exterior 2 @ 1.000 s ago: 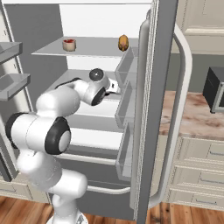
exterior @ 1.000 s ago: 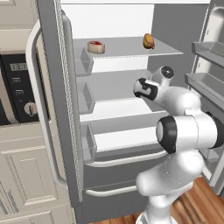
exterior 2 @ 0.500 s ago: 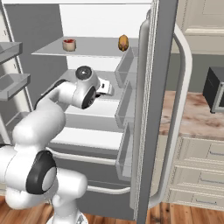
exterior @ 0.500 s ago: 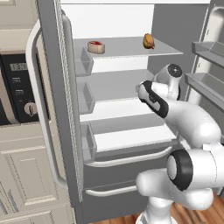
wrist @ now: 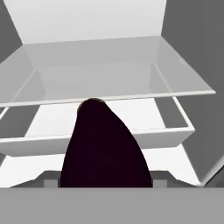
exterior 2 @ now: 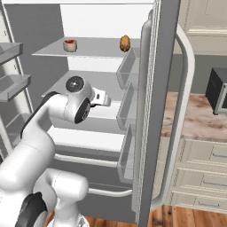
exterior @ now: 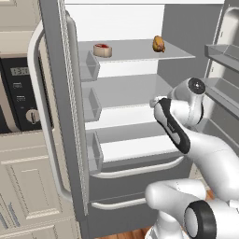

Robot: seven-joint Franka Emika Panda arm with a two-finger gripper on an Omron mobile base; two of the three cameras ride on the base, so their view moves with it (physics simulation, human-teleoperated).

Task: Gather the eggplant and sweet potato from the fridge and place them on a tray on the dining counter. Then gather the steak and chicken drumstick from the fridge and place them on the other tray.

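Observation:
A dark purple eggplant [wrist: 105, 148] points away from the hand, and my gripper [wrist: 105, 181] is shut on its near end, which hides the fingertips. The hand [exterior: 156, 101] [exterior 2: 104, 98] hovers in front of the middle shelf of the open fridge [exterior: 56, 70]. The steak [exterior: 102, 50] [exterior 2: 70, 45] lies on the top shelf toward the left. To its right on the same shelf lies the chicken drumstick [exterior: 158, 44] [exterior 2: 125, 43]. The sweet potato, the trays and the dining counter are out of view.
Both fridge doors stand open, with door bins [exterior 2: 128, 106] close to the hand's right and grey door shelves [exterior: 219, 51] on the other side. A built-in microwave [exterior: 18, 93] sits left of the fridge. A marbled worktop [exterior 2: 195, 119] over cream drawers lies to the right.
The arm's elbow has swung round and lower while the hand stays by the middle shelf. The grip on the eggplant is unchanged.

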